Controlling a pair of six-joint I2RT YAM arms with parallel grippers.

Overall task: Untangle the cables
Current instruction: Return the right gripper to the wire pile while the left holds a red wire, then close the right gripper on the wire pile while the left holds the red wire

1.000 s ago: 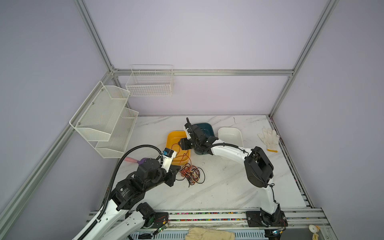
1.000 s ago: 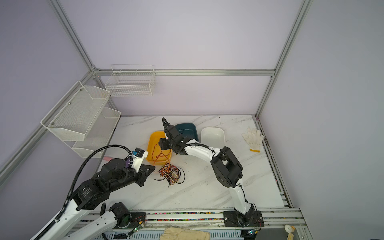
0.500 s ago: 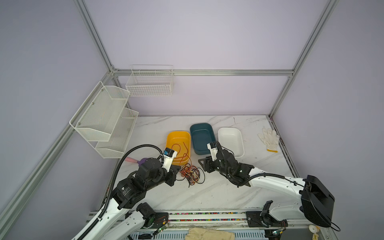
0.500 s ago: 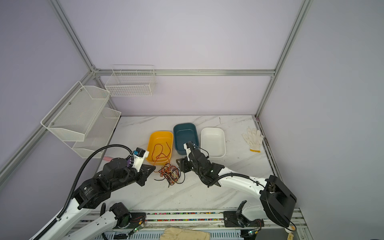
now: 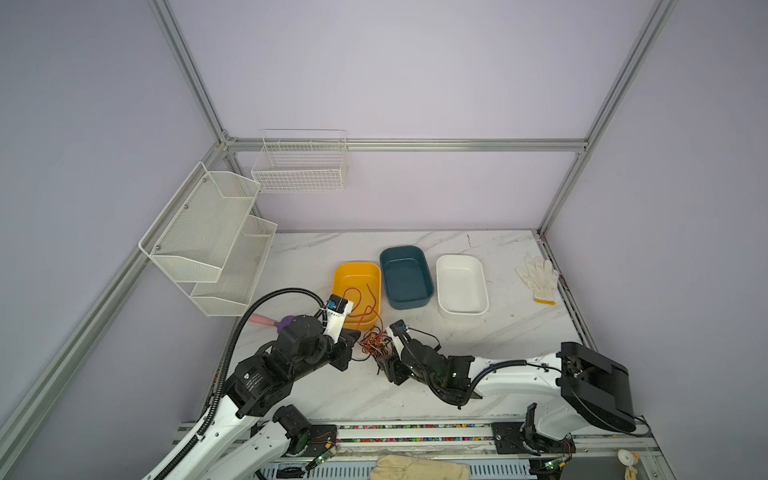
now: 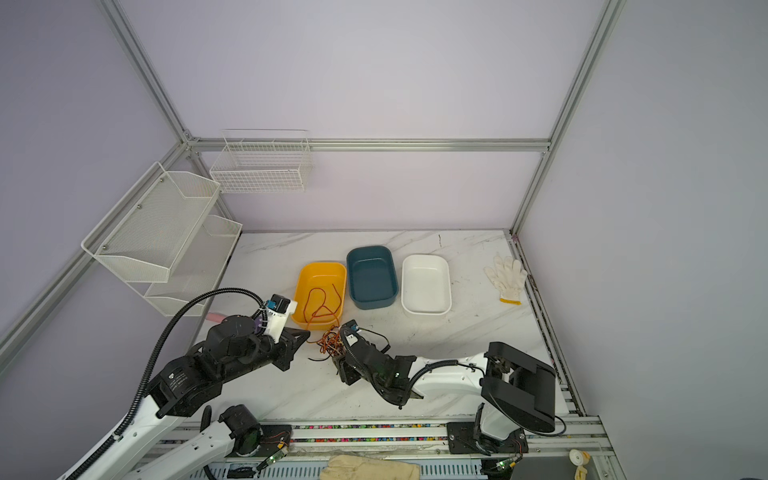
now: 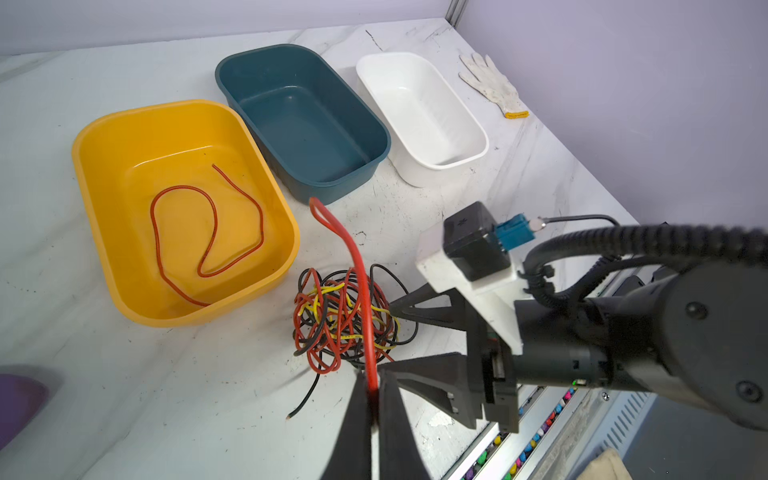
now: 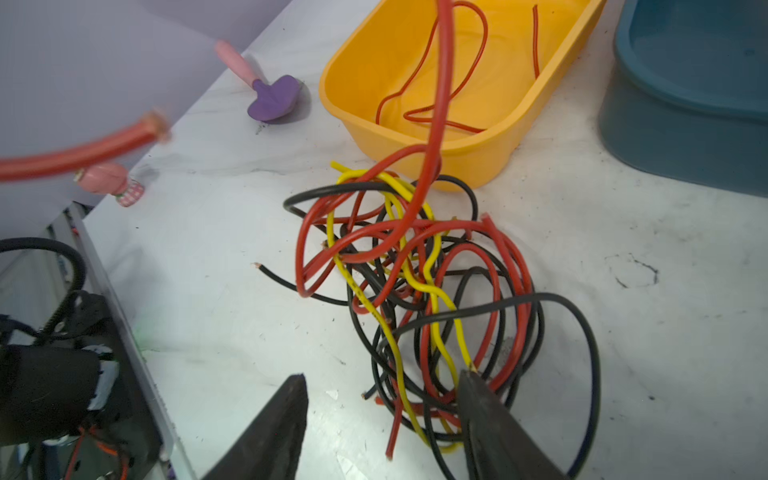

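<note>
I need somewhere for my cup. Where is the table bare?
Bare marble runs behind the teal tub along the back wall, and between the white tub and the glove. Crowded: the cable tangle before the yellow tub, between the right gripper and the left gripper, which pinches a red cable.

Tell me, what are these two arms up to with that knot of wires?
They are untangling cables. The left end effector is pinched shut on one red cable that leads out of the tangle. The right end effector is open, right at the tangle's edge, gripping nothing. A separate red cable already lies in the yellow tub.
</note>
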